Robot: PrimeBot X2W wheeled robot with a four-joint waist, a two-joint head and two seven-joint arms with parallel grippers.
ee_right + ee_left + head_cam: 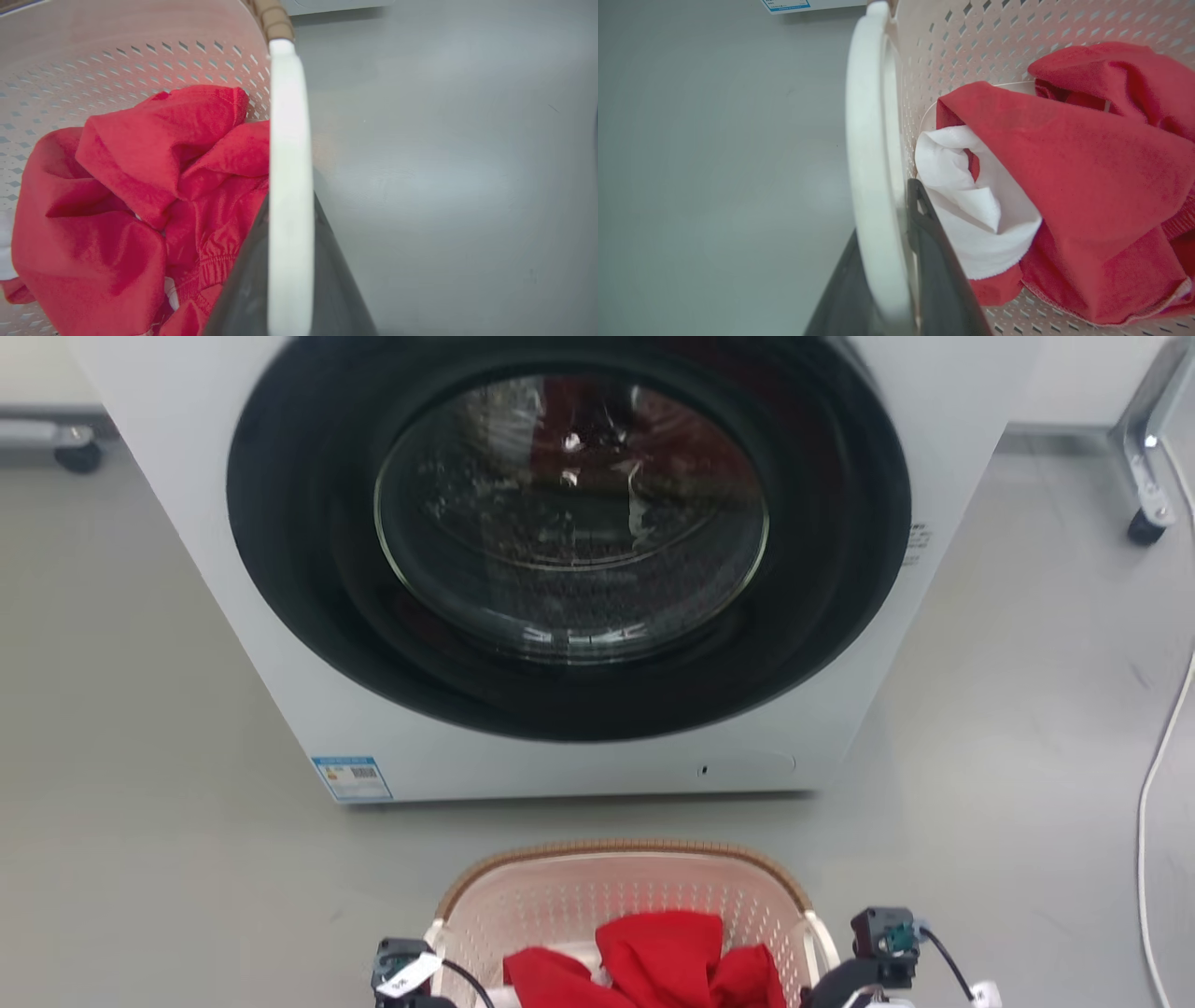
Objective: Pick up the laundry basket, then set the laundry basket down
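The basket (579,896) sat just before the washer (373,709), between my two hands, with red clothes (663,952) and a white cloth (971,219) heaped inside. My left hand (885,224) was closed on the left loop (871,116), fingers (934,261) either side; my right hand (290,205) gripped the right loop (289,116) likewise. Whether it was off the floor (140,756), I couldn't tell. My worry: the smooth, thin loops could slide through the fingers. Uneven lifting could also tilt the basket and spill the clothes, or swing it into the washer.
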